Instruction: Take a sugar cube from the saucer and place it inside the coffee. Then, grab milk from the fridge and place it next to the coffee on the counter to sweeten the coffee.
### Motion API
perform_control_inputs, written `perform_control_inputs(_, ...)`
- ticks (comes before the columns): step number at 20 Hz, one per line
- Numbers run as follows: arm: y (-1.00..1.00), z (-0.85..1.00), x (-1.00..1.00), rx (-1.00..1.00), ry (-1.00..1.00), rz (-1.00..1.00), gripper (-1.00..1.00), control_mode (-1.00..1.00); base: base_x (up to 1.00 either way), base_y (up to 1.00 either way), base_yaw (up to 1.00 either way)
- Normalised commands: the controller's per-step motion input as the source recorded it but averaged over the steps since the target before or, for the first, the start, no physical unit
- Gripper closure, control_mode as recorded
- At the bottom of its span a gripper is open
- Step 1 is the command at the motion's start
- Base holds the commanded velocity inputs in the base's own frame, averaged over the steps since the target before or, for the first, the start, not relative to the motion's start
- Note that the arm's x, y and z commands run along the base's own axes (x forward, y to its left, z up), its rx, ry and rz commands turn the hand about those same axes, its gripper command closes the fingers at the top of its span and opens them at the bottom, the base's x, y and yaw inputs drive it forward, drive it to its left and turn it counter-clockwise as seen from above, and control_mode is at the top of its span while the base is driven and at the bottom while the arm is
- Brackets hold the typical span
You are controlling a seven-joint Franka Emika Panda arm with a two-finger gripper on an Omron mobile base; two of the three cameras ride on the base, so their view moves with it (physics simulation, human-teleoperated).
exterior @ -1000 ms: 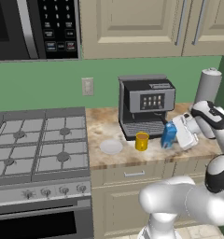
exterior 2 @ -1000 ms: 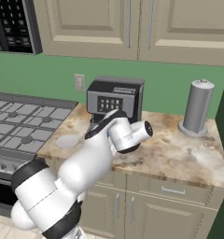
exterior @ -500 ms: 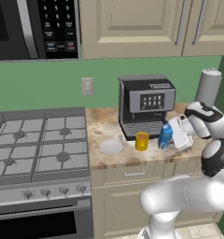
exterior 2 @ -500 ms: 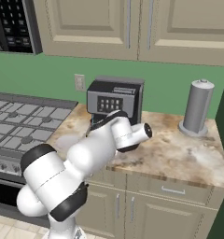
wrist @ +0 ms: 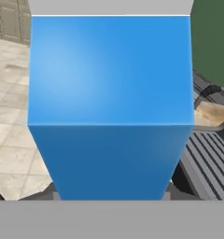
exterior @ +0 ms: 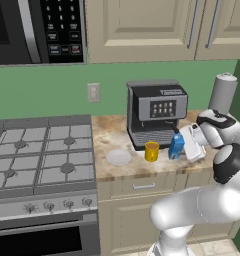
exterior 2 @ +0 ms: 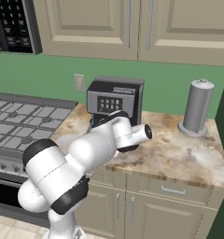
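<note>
Now milk gripped in claw — jaws closed on carton, just beside coffee.

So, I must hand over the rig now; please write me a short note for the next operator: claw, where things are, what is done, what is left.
Claw: shut on the milk, a blue carton.
Milk: at the counter, right of the coffee and in front of the coffee machine; whether its base touches the counter I cannot tell.
Saucer: left of the coffee; it looks bare, no sugar cube to be seen on it.
Done: milk brought beside the coffee; the sugar step seems done.
Left: set the milk down if not yet resting, open the claw, withdraw.
</note>
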Motion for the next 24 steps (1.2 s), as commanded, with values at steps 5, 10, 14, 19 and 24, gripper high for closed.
perform_control_inputs(5, 0.0, -0.14, 0.06, 0.0, 0.01, 0.0, 1.0, -1.0, 0.0, 0.0, 0.0)
perform_control_inputs(10, 0.0, -0.03, -0.07, 0.06, 0.05, 0.0, 1.0, -1.0, 0.0, 0.0, 0.0)
perform_control_inputs(14, 0.0, 0.0, -0.06, 0.11, 0.08, 0.0, 1.0, -1.0, 0.0, 0.0, 0.0)
perform_control_inputs(19, 0.0, 0.0, 0.0, 0.1, 0.09, 0.0, 1.0, -1.0, 0.0, 0.0, 0.0)
perform_control_inputs(24, 0.0, -0.06, 0.03, -0.01, -0.01, 0.0, 1.0, -1.0, 0.0, 0.0, 0.0)
